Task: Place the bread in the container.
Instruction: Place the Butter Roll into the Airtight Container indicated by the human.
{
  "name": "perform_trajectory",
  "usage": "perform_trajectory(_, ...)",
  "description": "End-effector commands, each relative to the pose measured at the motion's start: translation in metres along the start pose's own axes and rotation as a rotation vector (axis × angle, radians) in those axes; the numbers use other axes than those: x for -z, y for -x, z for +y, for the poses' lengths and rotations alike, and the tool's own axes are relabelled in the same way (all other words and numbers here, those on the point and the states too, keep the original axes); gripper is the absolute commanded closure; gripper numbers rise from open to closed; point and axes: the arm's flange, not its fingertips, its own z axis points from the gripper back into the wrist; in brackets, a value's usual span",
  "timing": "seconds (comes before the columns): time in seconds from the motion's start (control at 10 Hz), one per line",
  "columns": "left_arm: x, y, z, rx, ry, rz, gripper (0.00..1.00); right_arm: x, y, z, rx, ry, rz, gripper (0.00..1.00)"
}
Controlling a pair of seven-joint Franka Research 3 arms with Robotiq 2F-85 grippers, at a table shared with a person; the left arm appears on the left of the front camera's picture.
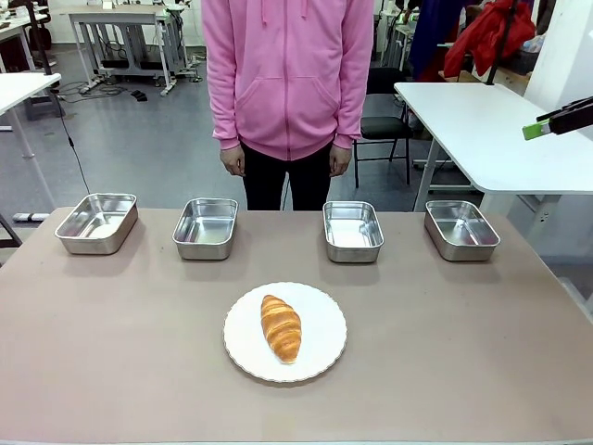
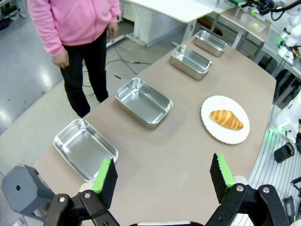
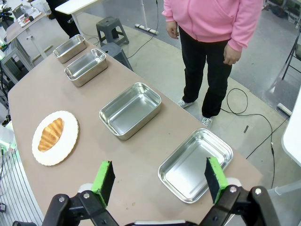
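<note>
The bread (image 1: 281,326), a golden-brown croissant, lies on a round white plate (image 1: 320,360) near the table's front middle. Several shiny steel containers stand in a row behind it, among them one at far left (image 1: 96,243) and one at far right (image 1: 460,248); they hold nothing. In the left wrist view my left gripper (image 2: 162,162) hangs open high above the table's left end, with the bread (image 2: 226,119) far ahead. My right gripper (image 3: 159,165) is open above the right end, the bread (image 3: 50,134) far off. Its green-padded fingers (image 1: 533,130) show at upper right, raised.
A person in a pink hoodie (image 1: 287,74) stands at the far side, hands at the sides. A white table (image 1: 491,130) stands behind on the right. Bare tabletop (image 1: 463,352) lies around the plate.
</note>
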Motion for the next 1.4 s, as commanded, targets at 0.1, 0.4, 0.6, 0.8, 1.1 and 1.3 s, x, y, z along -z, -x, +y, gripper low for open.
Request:
perform_trajectory(0.1, 0.0000, -0.0014, -0.0007, 0.004, -0.001, -0.004, 0.00, 0.0009, -0.0003, 0.0010, -0.002, -0.002, -0.002, 0.00)
perform_trajectory(0.4, 0.0000, -0.0014, -0.0007, 0.004, -0.001, -0.004, 0.00, 0.0009, -0.0003, 0.0010, -0.002, -0.002, -0.002, 0.00)
perform_trajectory(0.6, 0.0000, -0.0014, -0.0007, 0.004, -0.001, -0.004, 0.00, 0.0009, -0.0003, 0.0010, -0.002, -0.002, -0.002, 0.00)
perform_trajectory(0.8, 0.0000, -0.0014, -0.0007, 0.004, -0.001, -0.004, 0.00, 0.0009, -0.0003, 0.0010, -0.002, -0.002, -0.002, 0.00)
perform_trajectory(1.1, 0.0000, -0.0014, -0.0007, 0.004, -0.001, -0.004, 0.00, 0.0009, -0.0003, 0.0010, -0.002, -0.002, -0.002, 0.00)
perform_trajectory(1.3, 0.0000, -0.0014, -0.0007, 0.004, -0.001, -0.004, 0.00, 0.0009, -0.0003, 0.0010, -0.002, -0.002, -0.002, 0.00)
